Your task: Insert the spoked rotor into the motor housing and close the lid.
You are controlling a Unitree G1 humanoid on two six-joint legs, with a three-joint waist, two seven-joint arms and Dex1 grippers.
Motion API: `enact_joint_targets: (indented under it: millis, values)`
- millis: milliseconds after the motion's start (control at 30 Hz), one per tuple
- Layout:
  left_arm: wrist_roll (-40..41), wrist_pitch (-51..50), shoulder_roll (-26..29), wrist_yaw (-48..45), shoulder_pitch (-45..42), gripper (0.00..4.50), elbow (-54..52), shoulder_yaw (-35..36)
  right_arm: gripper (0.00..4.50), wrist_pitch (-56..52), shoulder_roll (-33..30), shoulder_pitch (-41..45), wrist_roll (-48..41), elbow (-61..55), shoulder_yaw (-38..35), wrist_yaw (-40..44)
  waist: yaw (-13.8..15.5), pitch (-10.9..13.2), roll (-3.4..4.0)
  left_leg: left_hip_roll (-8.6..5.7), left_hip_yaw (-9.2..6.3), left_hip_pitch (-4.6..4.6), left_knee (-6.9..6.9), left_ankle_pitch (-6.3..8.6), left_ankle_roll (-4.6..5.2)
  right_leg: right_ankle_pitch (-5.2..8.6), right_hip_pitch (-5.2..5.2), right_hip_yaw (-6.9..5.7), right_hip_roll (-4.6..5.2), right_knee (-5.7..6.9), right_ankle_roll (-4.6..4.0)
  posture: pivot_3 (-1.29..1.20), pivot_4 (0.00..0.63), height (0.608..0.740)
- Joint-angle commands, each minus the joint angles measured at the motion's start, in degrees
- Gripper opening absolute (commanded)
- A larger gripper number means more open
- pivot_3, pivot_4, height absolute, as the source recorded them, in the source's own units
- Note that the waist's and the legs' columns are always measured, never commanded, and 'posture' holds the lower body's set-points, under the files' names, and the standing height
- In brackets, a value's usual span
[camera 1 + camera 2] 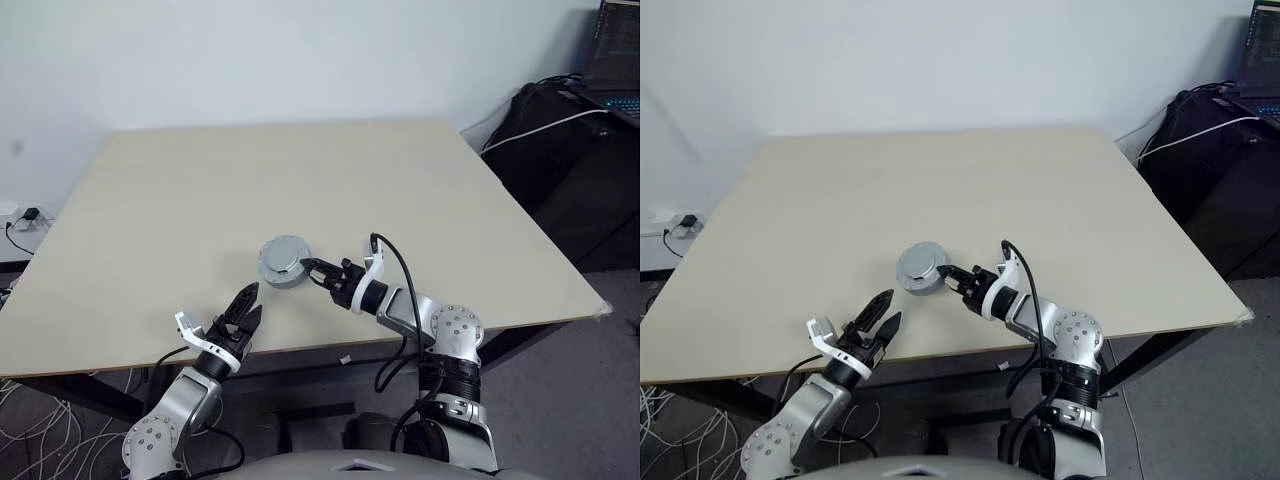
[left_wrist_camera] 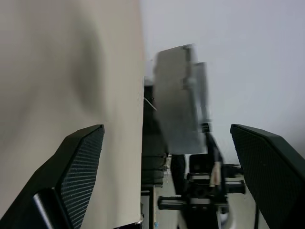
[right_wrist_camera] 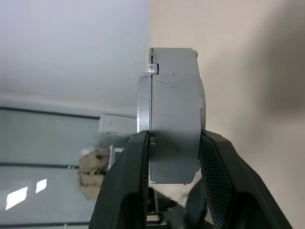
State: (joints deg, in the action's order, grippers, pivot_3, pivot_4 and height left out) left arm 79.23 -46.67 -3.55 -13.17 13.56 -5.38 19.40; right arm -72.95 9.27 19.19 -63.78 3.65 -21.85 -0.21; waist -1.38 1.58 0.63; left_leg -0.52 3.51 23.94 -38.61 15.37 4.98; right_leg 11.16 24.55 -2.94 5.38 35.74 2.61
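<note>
1. The right gripper (image 1: 312,271) reaches in from the right over the near part of the table (image 1: 300,180), its 2 black fingers pinching the motor housing (image 1: 284,262) by the edge nearest the wrist.
2. In the right wrist view the housing (image 3: 174,114) sits edge-on between the 2 fingers (image 3: 131,181), with 1 finger on each flat face. The lid (image 3: 144,102) is closed against it as a thinner disc, with a fine seam between the 2 parts.
3. From the head views the assembled grey puck is at the middle of the table's near half, with its smooth face and raised centre turned up and slightly toward the robot. It is held clear above the table, not resting on it.
4. The spoked rotor is hidden inside the closed housing, if it is there at all.
5. The left gripper (image 1: 243,310) is spread wide and holds nothing. It is at the near table edge, nearer and to the left of the housing, apart from it, with its fingers pointing toward it.
6. In the left wrist view the puck (image 2: 178,100) appears edge-on beyond the 2 parted fingers (image 2: 78,162), not between them.
</note>
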Motion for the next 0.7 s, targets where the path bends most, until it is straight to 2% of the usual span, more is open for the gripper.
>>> enact_joint_targets:
  millis: [33, 700]
  values:
    - [-0.52, 1.31, -0.6, -2.59, -1.87, 4.47, 1.26, -0.71, 1.22, 0.44, 4.76, -0.44, -3.56, -2.8, 2.57, 0.46, 0.02, 0.01, -0.01, 0.0, 0.0, 0.0, 0.0, 0.0, 0.0, 0.0, 0.0, -0.01, 0.0, 0.0, 0.0, 0.0, 0.0, 0.74]
    - [-3.32, 2.64, -0.76, -10.68, -6.08, 4.47, 8.67, -1.16, 1.22, -1.87, 4.67, -4.14, -3.32, -2.61, 6.02, -0.61, 0.05, 0.02, -0.03, -0.01, 0.02, 0.04, 0.01, 0.0, 0.01, 0.0, 0.01, -0.01, -0.1, -0.05, 0.0, 0.0, 0.0, 0.74]
